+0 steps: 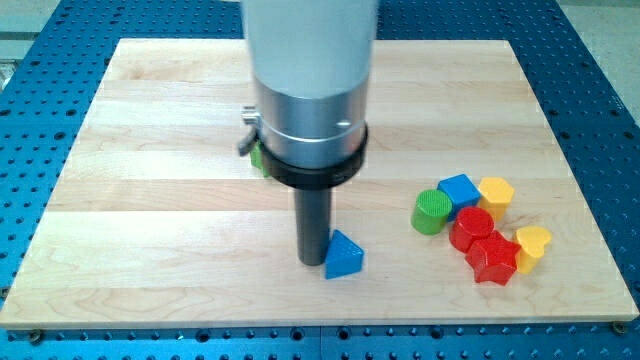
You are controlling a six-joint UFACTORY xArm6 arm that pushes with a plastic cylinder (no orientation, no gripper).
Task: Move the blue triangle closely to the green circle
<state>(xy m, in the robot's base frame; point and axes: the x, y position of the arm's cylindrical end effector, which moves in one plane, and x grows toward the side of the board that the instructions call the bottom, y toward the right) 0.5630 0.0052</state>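
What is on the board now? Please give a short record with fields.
tip: my tip on the board, touching the left side of the blue triangle
target: green circle, right of the triangle, apart from it
cluster by target: blue cube, yellow block, red circle, red block, yellow heart
hidden: green piece, mostly behind the arm
surface: wooden board

My tip (314, 261) touches the blue triangle (344, 256) on its left, near the table's (150, 230) bottom edge; the green circle (432, 212) sits well apart, toward the right edge.
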